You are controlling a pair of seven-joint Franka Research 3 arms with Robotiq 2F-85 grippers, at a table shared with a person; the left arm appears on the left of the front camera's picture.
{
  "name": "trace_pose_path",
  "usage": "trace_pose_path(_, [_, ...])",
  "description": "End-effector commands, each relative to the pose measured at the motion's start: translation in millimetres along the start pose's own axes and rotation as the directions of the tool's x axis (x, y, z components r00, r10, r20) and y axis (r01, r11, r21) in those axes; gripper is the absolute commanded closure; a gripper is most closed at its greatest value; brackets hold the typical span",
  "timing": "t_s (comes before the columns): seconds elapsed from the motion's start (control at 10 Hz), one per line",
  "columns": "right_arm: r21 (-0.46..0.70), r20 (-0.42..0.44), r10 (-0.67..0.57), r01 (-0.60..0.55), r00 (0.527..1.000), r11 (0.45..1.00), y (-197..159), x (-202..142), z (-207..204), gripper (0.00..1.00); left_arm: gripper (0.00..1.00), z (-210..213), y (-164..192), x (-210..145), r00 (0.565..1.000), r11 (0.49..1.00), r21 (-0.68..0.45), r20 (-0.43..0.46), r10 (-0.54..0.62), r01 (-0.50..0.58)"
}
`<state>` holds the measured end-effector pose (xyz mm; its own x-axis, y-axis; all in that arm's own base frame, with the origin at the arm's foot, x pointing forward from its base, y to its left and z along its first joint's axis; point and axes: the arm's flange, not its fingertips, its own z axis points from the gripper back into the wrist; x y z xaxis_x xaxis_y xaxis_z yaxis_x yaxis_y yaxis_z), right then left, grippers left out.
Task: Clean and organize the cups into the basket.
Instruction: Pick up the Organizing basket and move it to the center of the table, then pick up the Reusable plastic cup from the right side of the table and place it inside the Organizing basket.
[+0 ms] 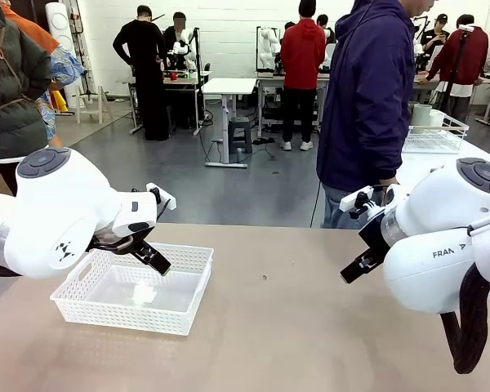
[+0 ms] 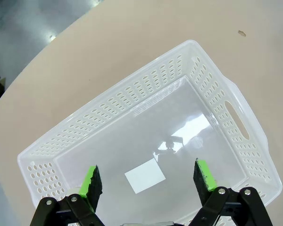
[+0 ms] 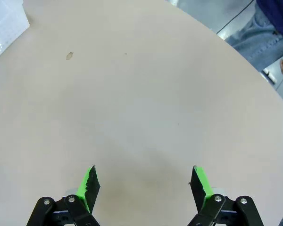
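**No cups in the basket yet**

The big tan surface (image 1: 278,327) takes up the lower part of the front view. A person (image 1: 367,98) in a dark blue jacket stands at its far side.

The left arm (image 1: 49,212) comes in from the left. The right arm (image 1: 449,245) comes in from the right. Both hang above the surface.

The basket (image 1: 122,314) sits on the surface near the left side. It is white, with little holes in its walls. The left arm is right above it. Looking down from the left wrist, the inside holds only a small white sticker (image 2: 145,175) on the bottom. No cup is in it.

Behind the person there is a white wire basket (image 1: 435,139) on another table, well apart from the arms. Something pale green (image 1: 421,114) stands in it. It looks like a cup, but it is too small to be sure.

The left fingers (image 2: 89,181) are spread wide and hold nothing. They point down into the basket. The right fingers (image 3: 201,181) are spread wide too and hold nothing. They point at bare surface, with one tiny spot (image 3: 69,56) far ahead of them.

So I think the job is at the very start. All the cups have to be brought over, cleaned and put in the basket. None of that is done.
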<state>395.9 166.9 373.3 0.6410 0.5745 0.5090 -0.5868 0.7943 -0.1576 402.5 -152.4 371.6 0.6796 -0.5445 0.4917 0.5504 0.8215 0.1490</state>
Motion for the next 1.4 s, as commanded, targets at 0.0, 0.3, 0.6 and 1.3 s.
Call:
trace_pose_path(0.0, [0.000,0.000,0.000,0.000,1.000,1.000,0,0,0,0.00,0.00,0,2,0,1.000,1.000,0.000,0.000,0.005,-0.005])
trace_pose_path(0.3, [0.000,0.000,0.000,0.000,1.000,1.000,0,0,0,0.00,0.00,0,2,0,1.000,1.000,0.000,0.000,0.005,-0.005])
trace_pose_path(0.6, [0.000,0.000,0.000,0.000,1.000,1.000,0,0,0,0.00,0.00,0,0,0,1.000,1.000,0.000,0.000,0.000,0.000])
trace_pose_path(1.3, [-0.340,-0.122,0.145,-0.178,0.982,0.923,77,-141,170,0.00,0.00,128,-30,-114,0.961,0.994,0.076,-0.271,-0.059,0.083])
